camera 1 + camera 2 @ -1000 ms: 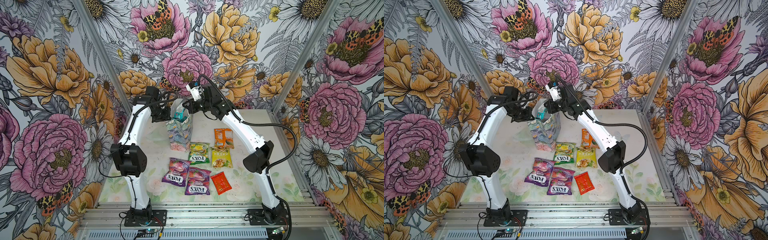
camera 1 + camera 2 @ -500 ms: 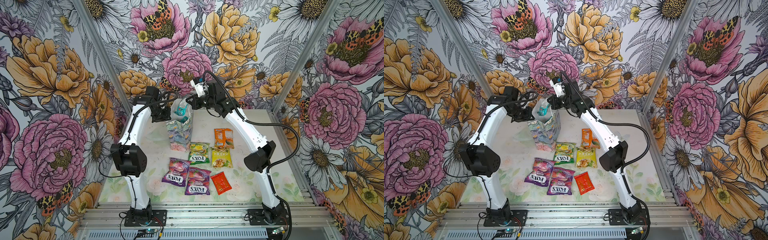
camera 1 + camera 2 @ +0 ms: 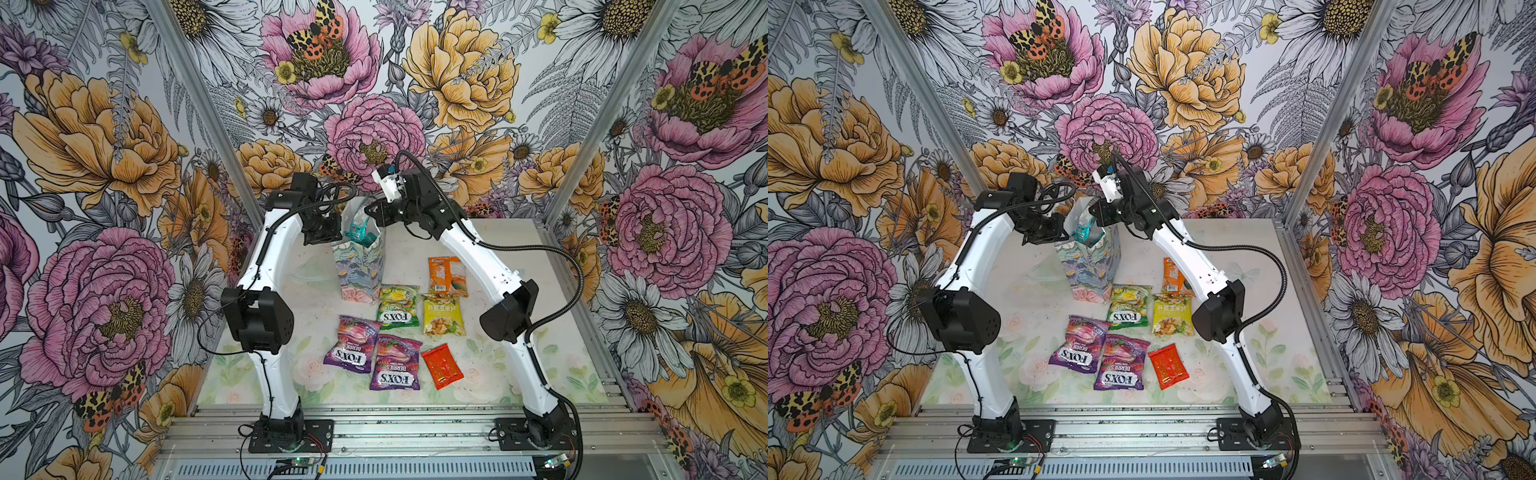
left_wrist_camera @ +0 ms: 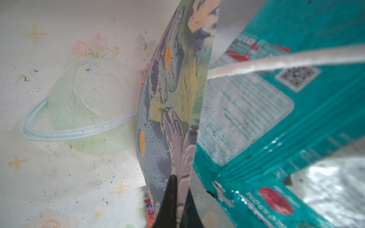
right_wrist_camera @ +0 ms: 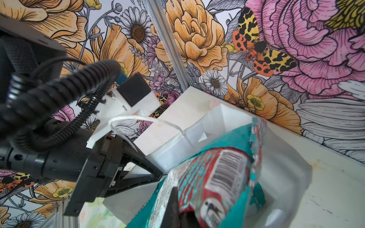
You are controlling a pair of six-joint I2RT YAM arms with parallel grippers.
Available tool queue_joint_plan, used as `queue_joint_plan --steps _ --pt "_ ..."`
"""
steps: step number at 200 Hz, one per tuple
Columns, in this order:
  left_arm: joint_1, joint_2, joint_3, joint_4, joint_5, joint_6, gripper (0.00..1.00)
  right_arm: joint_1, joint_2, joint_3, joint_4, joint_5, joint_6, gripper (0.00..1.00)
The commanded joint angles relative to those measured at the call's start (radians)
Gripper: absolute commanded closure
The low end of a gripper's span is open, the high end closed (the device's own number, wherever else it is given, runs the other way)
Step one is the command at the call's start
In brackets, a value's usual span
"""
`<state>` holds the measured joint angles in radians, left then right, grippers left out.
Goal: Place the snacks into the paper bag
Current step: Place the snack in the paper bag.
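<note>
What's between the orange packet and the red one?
The yellow packet lies between the orange packet and the red packet; both top views show it.

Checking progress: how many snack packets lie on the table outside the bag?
6: orange packet farthest back; green FOX'S and yellow packet before it; two purple FOX'S and red packet at the front. Others may hide behind the paper bag.
</note>
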<state>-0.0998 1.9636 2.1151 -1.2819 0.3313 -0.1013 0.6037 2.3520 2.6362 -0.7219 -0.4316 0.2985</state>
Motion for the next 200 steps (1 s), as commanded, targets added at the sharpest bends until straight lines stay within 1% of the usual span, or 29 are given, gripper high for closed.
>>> queue_joint_plan --steps 1,42,95,103,109,116,130,165,200 --pt "0.003 -0.023 0.001 -0.002 0.035 0.005 1.0 0.007 0.009 0.031 0.043 -0.037 0.017 1.0" --pt "0.005 -0.023 0.002 -0.002 0.035 0.005 1.0 0.007 0.021 0.033 0.044 -0.047 0.021 1.0" --pt "0.007 -0.025 0.001 -0.002 0.036 0.006 1.0 0.007 -0.015 -0.009 0.041 -0.039 0.012 1.0" --pt "0.009 -0.023 0.001 -0.003 0.036 0.006 1.0 0.006 -0.021 -0.018 0.041 -0.032 0.012 0.91" --pt "0.009 -0.026 0.001 -0.003 0.035 0.006 1.0 0.005 -0.027 -0.022 0.042 -0.029 0.012 0.81" --pt "0.008 -0.027 0.001 -0.003 0.035 0.006 1.0 0.004 -0.035 -0.027 0.041 -0.027 0.013 0.71" --pt "0.008 -0.026 0.0 -0.002 0.035 0.006 1.0 0.004 -0.053 -0.032 0.041 -0.016 0.013 0.59" --pt "0.009 -0.026 -0.001 -0.003 0.036 0.006 1.0 0.001 -0.115 -0.037 0.042 0.016 0.006 0.43" --pt "0.012 -0.031 -0.004 -0.003 0.035 0.009 1.0 0.002 -0.175 -0.052 0.044 0.013 0.023 0.38"
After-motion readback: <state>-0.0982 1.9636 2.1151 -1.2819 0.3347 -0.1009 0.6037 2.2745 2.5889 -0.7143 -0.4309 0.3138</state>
